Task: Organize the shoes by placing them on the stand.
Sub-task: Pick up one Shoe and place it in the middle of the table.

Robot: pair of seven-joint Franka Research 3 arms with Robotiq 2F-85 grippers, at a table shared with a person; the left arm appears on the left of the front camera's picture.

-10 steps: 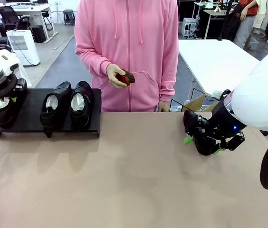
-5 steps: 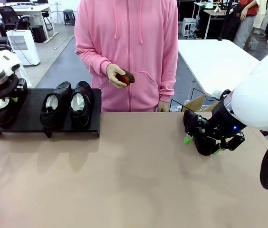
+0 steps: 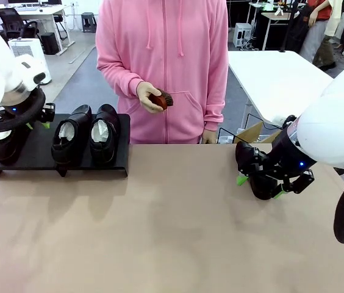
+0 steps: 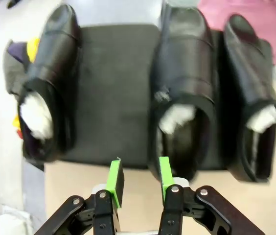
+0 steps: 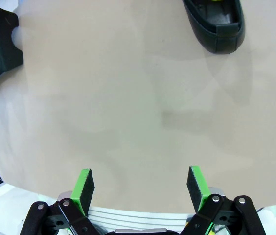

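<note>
Three of the shoes sit on the stand [image 4: 113, 93]: the far-left shoe [image 4: 47, 105] near one end, then a bare strip of platform, then the middle shoe [image 4: 184, 98] and the right-hand shoe [image 4: 253, 107] side by side and nearly touching, all with heels toward the robot. The left end effector [image 4: 138, 176] hangs above the near edge of the stand with its green pads partly drawn together and nothing between them, so it grips nothing. The fourth shoe [image 3: 258, 177] lies on the bench [image 3: 172, 232] well apart from the stand, over on the robot's right, and the right end effector [image 3: 258, 186] sits right at it in the front view; whether the pads touch the leather cannot be told from there. In the right wrist view that end effector [image 5: 140, 188] stands spread wide and empty, looking down on bare bench. The step in hand looks like collecting this last shoe. To do it well, the right end effector should probably straddle the shoe's collar or heel wall, where glossy leather gives a firmer hold, close squarely, lift clear of the bench, and carry it toward the bare strip on the stand, keeping the toe pointing away like the others. The person [image 3: 163, 67] holds a small brown brush [image 3: 160, 99] behind the bench, clear of that path.
</note>
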